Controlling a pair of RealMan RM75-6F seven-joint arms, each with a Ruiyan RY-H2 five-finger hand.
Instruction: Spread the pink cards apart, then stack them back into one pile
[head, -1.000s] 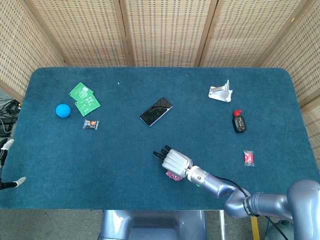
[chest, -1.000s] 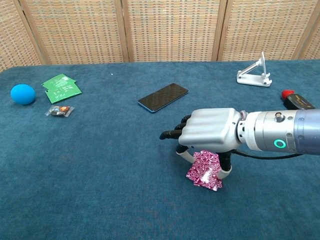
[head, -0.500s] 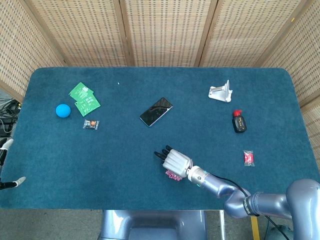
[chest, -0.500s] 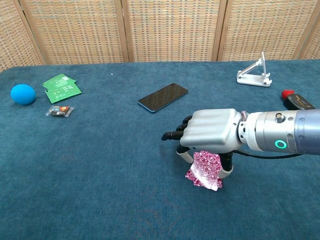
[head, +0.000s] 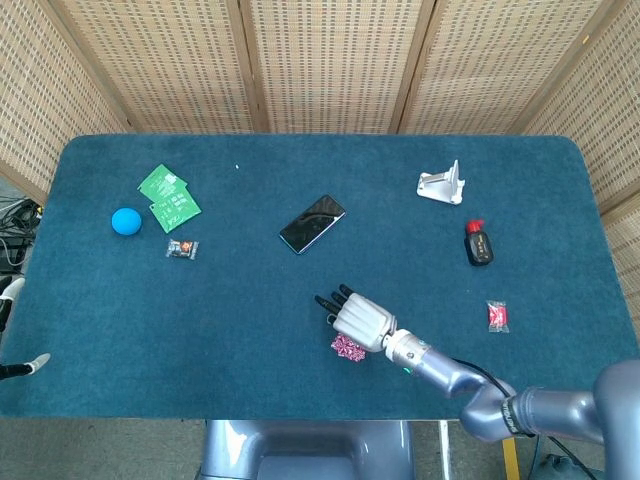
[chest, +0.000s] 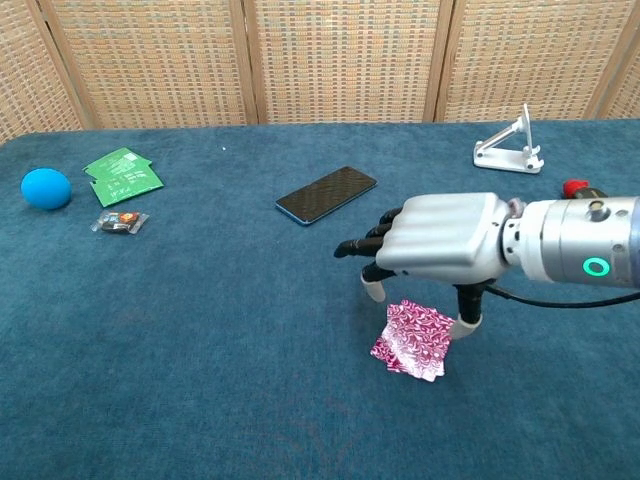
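The right hand (chest: 440, 248) hovers just above the pink cards (chest: 412, 340), which lie on the blue table (chest: 200, 330) near its front edge, a little right of centre. In the chest view the cards look like a loose little pile, at least two patterned pieces overlapping and slightly skewed, not fanned out across the cloth. The fingers (chest: 365, 245) are spread and reaching forward, and nothing is pinched in them; the thumb tip hangs just beside the upper right corner of the cards, and I cannot tell whether it grazes them. My guess is the palm is rising off the pile as the hand leaves the cards. The spreading step seems over. The left hand (head: 22, 368) shows only as a sliver at the far left edge of the head view, well away from the work, and whether it is open or closed cannot be made out. A phone (chest: 326, 194) lies farther back, well apart from the cards.
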